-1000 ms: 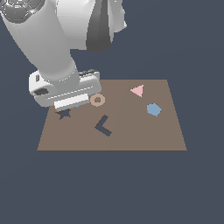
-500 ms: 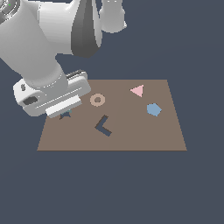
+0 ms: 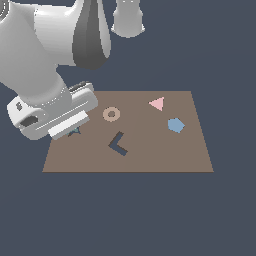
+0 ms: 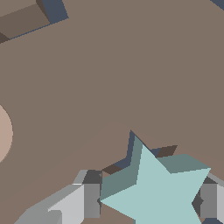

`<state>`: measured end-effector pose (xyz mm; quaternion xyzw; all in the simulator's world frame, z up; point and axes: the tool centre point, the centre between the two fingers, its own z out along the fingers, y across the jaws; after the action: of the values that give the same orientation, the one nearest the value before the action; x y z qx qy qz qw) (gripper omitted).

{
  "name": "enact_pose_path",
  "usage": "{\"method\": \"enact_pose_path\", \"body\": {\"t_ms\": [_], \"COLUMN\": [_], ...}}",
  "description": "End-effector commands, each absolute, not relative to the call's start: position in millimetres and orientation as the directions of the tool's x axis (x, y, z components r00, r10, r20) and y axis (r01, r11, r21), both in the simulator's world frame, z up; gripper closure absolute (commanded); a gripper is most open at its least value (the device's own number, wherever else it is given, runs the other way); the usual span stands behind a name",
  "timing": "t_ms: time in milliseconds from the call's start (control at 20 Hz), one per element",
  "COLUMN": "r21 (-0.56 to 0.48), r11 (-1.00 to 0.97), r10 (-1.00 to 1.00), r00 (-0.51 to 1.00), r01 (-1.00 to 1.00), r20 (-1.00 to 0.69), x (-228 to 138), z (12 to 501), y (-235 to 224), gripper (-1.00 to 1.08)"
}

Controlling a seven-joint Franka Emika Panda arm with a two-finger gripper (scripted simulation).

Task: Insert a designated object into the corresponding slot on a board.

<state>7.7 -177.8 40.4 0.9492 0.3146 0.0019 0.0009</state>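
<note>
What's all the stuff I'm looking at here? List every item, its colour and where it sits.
board: 1, brown, flat on the dark ground, carrying all the pieces.
star: 1, light teal, between the gripper's fingers at the board's corner on the exterior view's left; mostly hidden by the arm in that view.
star-shaped slot: 1, dark navy, right under the star; only slivers show.
L-shaped cutout: 1, dark navy, middle of the board.
ring: 1, tan, beside the arm.
triangle: 1, pink, far side of the board.
pentagon: 1, blue, toward the exterior view's right.
robot arm: 1, white and grey, leaning over the board.
gripper: 1, grey fingers on either side of the star.
</note>
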Motion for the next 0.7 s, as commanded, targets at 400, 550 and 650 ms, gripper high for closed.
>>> {"method": "enact_pose_path", "body": {"t_ms": [400,550,650], "r21": [0.003,0.003,0.002], "r11": [-0.802,-0.802,-0.803], "r10": [0.598,0.597,0.596], "r00": [0.802,0.802,0.803], "r01": [0.598,0.597,0.596], "r20": [0.003,0.003,0.004], "x": [8.2,8.1,8.1], "z": [40.4,36.8,32.2], "y": [-177.0,-176.9,-176.7], "gripper": [1.08,1.08,1.08]}}
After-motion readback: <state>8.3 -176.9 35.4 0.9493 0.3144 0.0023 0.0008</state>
